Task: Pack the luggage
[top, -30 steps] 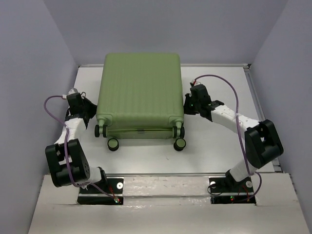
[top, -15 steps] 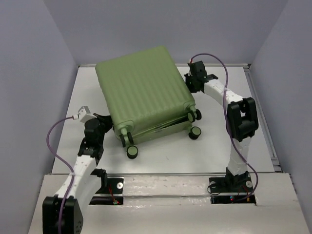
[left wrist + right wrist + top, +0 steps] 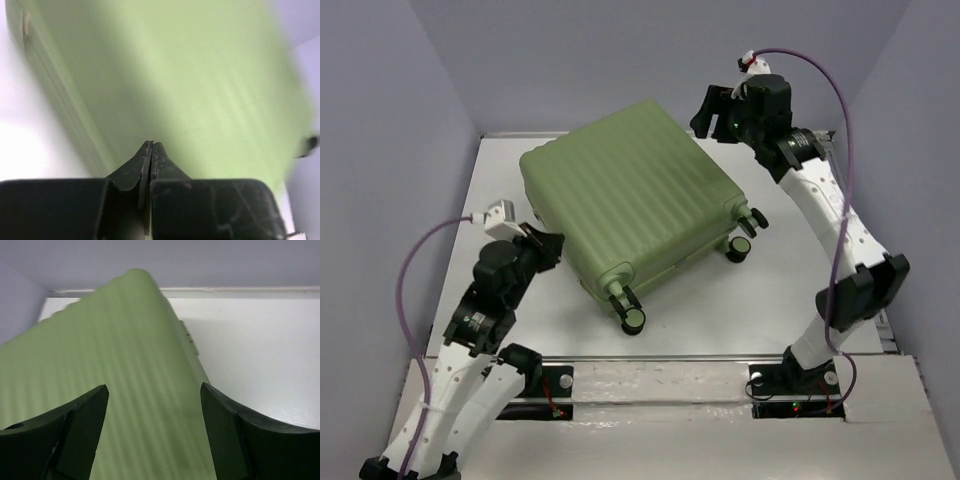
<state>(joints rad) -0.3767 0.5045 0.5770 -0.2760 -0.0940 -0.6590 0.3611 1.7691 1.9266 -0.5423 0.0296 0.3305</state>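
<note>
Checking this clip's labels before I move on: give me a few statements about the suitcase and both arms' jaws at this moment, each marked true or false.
1. The light-green ribbed hard-shell suitcase lies closed on the white table. True.
2. Its black wheels point toward the far wall. False: they face the near right side of the table.
3. The suitcase sits at an angle to the table's edges. True.
4. The left jaws are shut with nothing between them. True.
5. The right jaws are clamped on the suitcase. False: they stand open over its far corner, gripping nothing.
</note>
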